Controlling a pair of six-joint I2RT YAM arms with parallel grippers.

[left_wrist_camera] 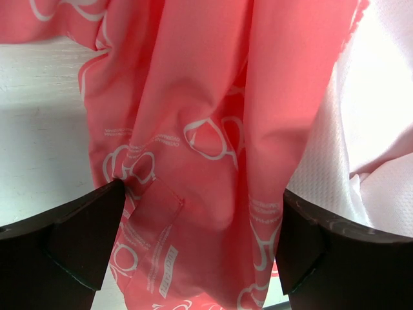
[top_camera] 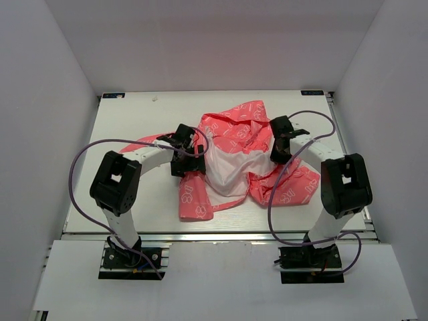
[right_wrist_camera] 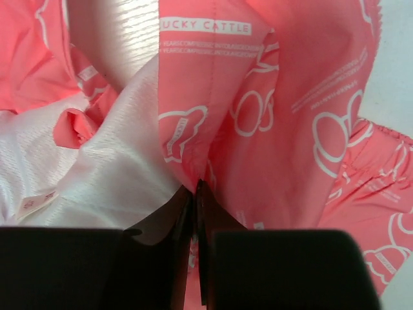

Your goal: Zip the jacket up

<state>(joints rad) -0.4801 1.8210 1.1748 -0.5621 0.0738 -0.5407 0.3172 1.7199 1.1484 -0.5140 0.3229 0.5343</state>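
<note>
Overhead view: jacket (top_camera: 244,124) lies crumpled at frame ctr on the table (top_camera: 134,120), front spread open w/ white lining (top_camera: 231,170) facing up and coral panels fanned toward upper ctr, lower left and lower right. L gripper (top_camera: 189,146) sits at the jacket's left edge; R gripper (top_camera: 281,144) at its right edge, near the upper-right fold. A purple cable (top_camera: 75,175) loops beside each arm.

L wrist view: L gripper (left_wrist_camera: 203,213) w/ fingers (left_wrist_camera: 77,239) spread wide at the lower corners of frame. A hanging fold of jacket (left_wrist_camera: 206,97) fills the gap btwn them, brushing the inner edge of the lower-left finger. Lining (left_wrist_camera: 368,129) shows at right of frame, table (left_wrist_camera: 39,129) at left.

R wrist view: R gripper (right_wrist_camera: 195,194) w/ fingers (right_wrist_camera: 171,226) pressed together at lower ctr, pinching a coral edge of jacket (right_wrist_camera: 213,97) where it meets the lining (right_wrist_camera: 116,181). Fabric rises from the pinch toward top of frame. White print reading "UCKY CATTLE" sits at upper ctr. A small label (right_wrist_camera: 35,203) shows on the lining at lower left; its text is too small to read.
</note>
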